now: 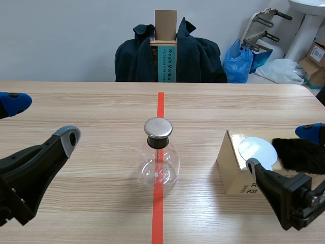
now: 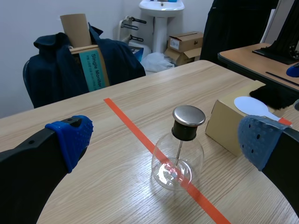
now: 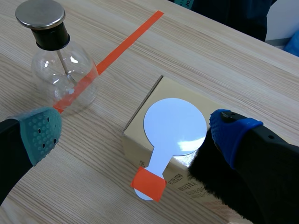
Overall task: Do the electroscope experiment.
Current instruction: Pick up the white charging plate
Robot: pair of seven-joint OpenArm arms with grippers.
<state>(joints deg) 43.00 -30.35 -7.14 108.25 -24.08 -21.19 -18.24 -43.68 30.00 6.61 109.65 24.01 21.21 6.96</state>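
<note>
Both claws gape wide and empty, the left gripper [image 2: 166,137] facing the likely fragile glass electroscope [image 2: 178,154] mid-table, the right gripper [image 3: 135,135] over the light-looking thin paddle [image 3: 174,125] on the cardboard box [image 1: 229,173] (pinch its taped handle [image 3: 149,183], overhanging the edge).

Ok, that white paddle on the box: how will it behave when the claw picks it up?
Probably light and thin: the white paddle lies flat on the cardboard box, so it may flex or slide. Its orange-taped handle overhangs the box edge, likely the easiest place to pinch. The surface looks smooth, so possibly slippery.
</note>
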